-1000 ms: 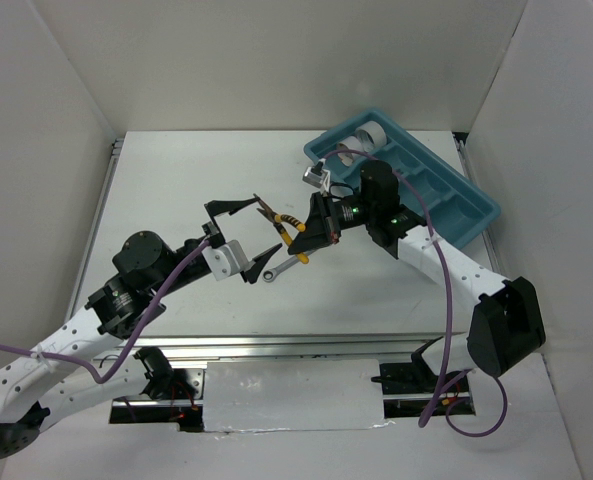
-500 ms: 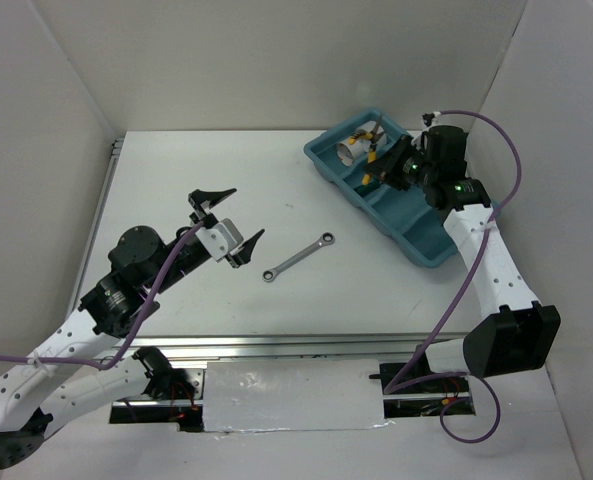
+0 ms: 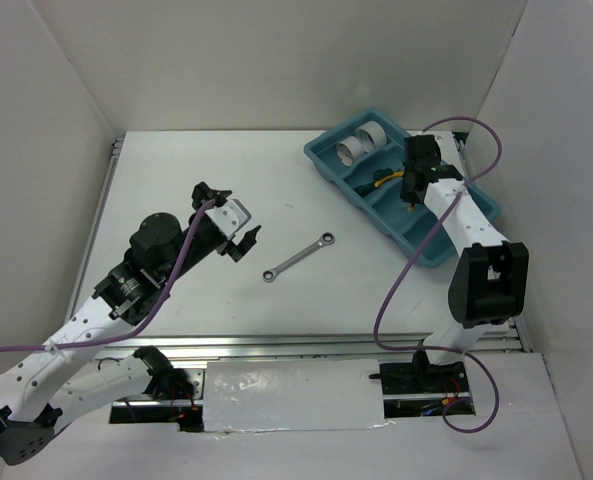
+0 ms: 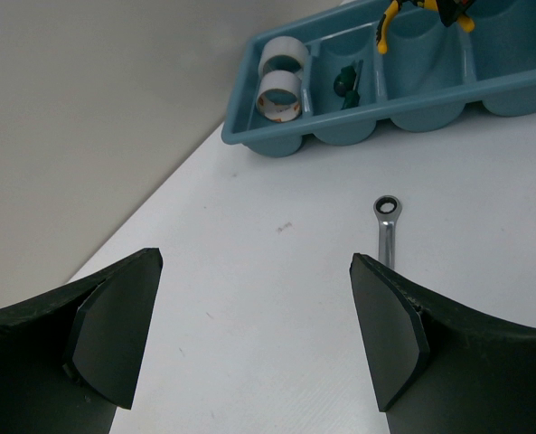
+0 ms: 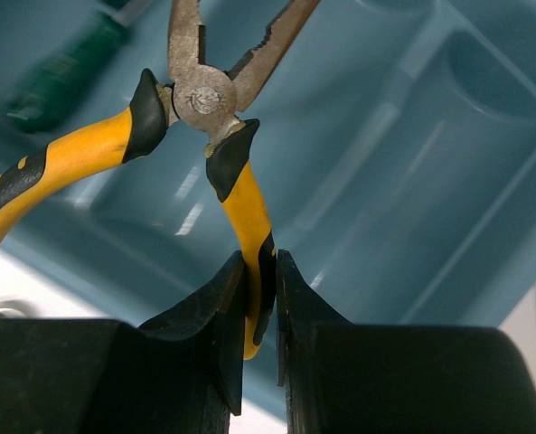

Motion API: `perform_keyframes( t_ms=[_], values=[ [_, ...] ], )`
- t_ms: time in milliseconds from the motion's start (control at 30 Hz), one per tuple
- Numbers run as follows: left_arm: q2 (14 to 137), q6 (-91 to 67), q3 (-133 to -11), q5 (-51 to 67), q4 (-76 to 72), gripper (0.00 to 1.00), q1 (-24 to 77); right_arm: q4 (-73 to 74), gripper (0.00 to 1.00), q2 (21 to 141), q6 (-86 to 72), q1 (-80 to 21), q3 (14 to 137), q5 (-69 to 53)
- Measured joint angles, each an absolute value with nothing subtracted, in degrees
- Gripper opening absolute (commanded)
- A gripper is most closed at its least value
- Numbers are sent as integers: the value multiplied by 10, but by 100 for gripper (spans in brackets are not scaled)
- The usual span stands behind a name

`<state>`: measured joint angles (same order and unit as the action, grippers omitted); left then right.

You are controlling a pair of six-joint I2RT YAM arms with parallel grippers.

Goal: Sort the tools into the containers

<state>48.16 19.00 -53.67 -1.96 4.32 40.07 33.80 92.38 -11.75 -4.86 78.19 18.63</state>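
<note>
Right gripper [image 5: 260, 271] is clamped tight on one yellow handle of the pliers [image 5: 209, 99], jaws pressed against both sides of it. The pliers hang nose-down over the teal tray [image 3: 321, 165], handles splayed apart. From the left wrist view they sit above the third compartment from the tape end, though I can't quite tell whether the nose touches the tray floor. Left gripper [image 4: 257, 267] is spread wide and holds nothing, hovering above the table [image 3: 176, 180] near its middle. The silver wrench [image 3: 298, 257] lies flat on the table, out in the open between the left gripper and the tray (ring end towards the tray). In the tray's end compartment stand two tape rolls [image 4: 279, 95], side by side and touching. One slot over, a green-handled screwdriver [image 4: 346, 77] rests inside.
</note>
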Motion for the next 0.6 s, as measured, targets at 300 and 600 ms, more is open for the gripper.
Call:
perform_keyframes(
  t_ms=[300, 600],
  values=[
    [495, 174, -537, -27, 57, 99, 399, 411, 0, 1051, -58, -25, 856, 257],
    [492, 162, -536, -27, 56, 99, 399, 454, 0, 1120, -60, -25, 931, 305]
  ],
)
